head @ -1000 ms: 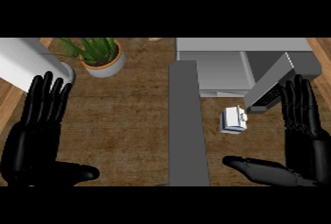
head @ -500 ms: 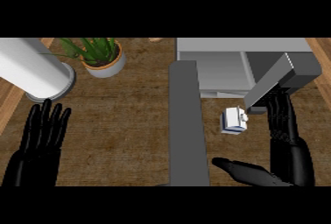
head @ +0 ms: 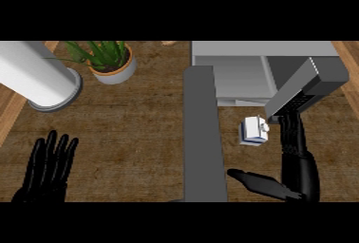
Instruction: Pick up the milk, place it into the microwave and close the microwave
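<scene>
Though beside the milk (head: 254, 132), right hand (head: 298, 159) edge-on, fingers (head: 290, 135) straight, released; left hand (head: 48, 167) flat, likewise.

A: Is the light strong here?
B: No, it is soft and even. The tabletop (head: 133, 137) looks equally bright from edge to edge.
A: Which parts are the darkest?
B: The left hand (head: 45, 175) and the right hand (head: 300, 166). They are flat black, almost without highlights.
</scene>
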